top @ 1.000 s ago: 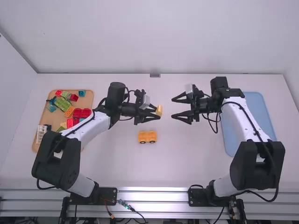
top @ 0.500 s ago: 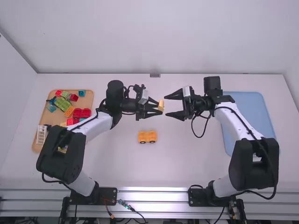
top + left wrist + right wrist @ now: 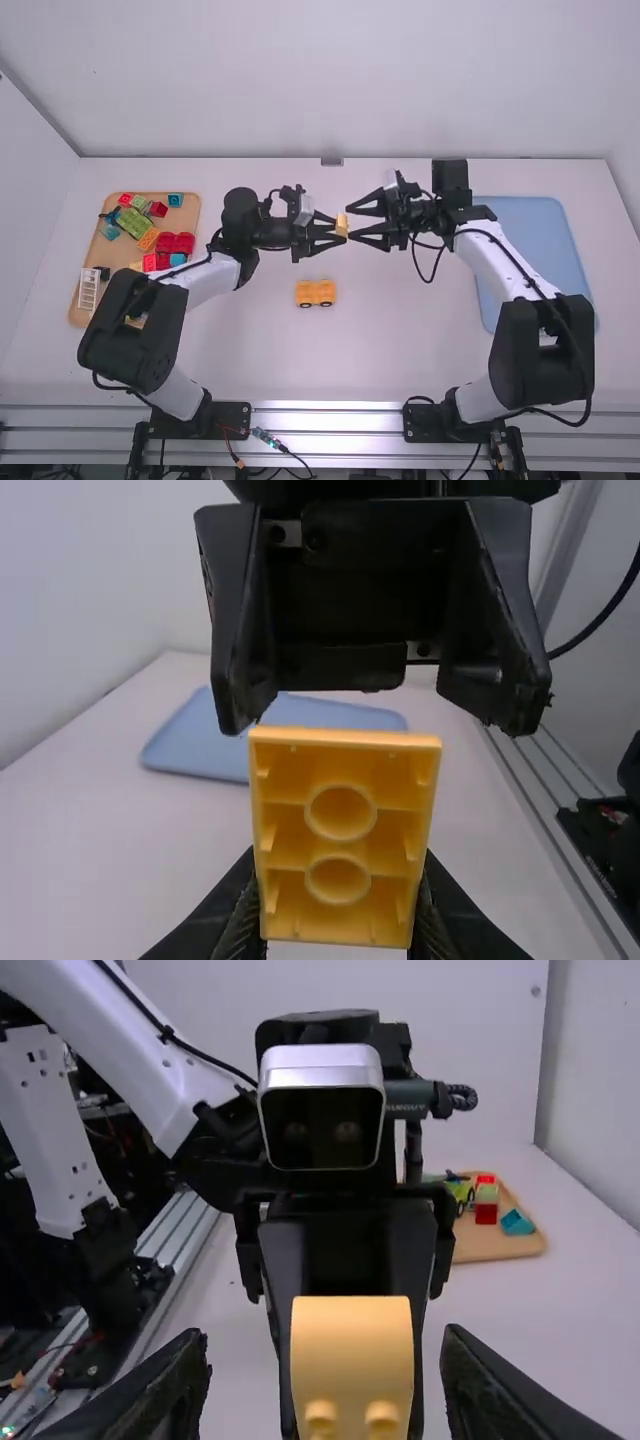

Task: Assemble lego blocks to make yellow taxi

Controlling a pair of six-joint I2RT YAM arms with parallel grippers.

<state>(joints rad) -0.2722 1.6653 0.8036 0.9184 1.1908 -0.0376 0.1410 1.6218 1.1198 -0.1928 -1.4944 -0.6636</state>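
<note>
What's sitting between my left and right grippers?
A yellow block, held in the left gripper, with the right gripper open facing it; the high view shows this.

A white table (image 3: 400, 370) stretches to a pale back wall (image 3: 400, 80), with a side wall (image 3: 25, 200) rising at left and another (image 3: 628, 150) at right, as even light falls across the smooth surfaces (a silvery ribbed metal rail (image 3: 325, 420) runs along the near edge).
</note>
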